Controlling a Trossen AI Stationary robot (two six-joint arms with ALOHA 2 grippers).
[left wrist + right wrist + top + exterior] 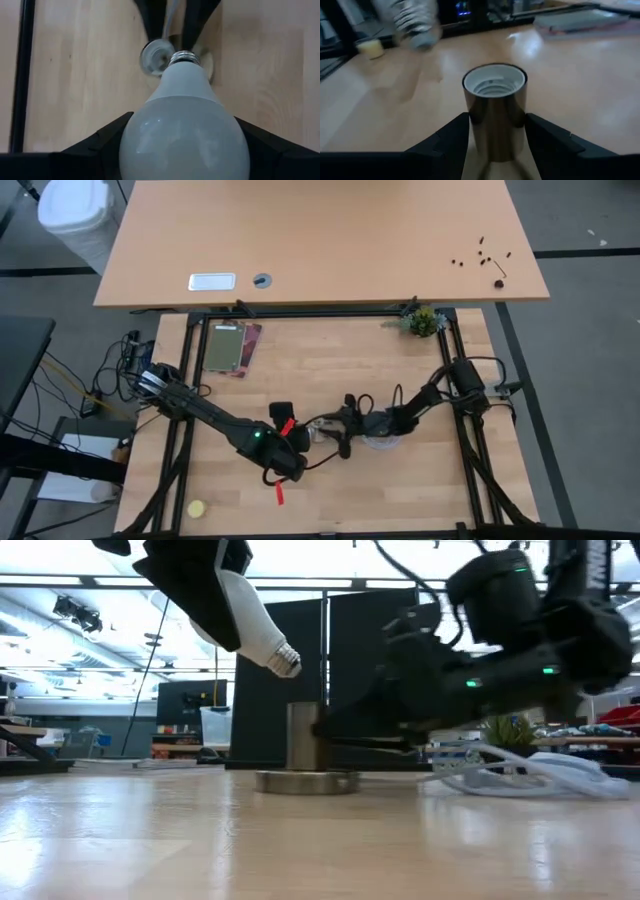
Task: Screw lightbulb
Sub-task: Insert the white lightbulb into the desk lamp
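The lightbulb [240,618] is held in the air by the left gripper [185,150], whose two dark fingers [95,150] are pressed against the wide white glass on either side. The bulb is tilted, with its greyish screw base [284,660] pointing down toward the socket [303,736] but apart from it, up and to one side of the socket's open mouth as seen in the low view. The socket, a dark upright cylinder with a white threaded inside [494,82], stands on a round silvery base [306,781] on the wooden table [330,370]. It is being approached by the right gripper [495,145], its fingers open toward the cylinder. A white cable [520,778] lies on the table beside the right arm. A small yellow object [197,508] lies near the table's front left corner.
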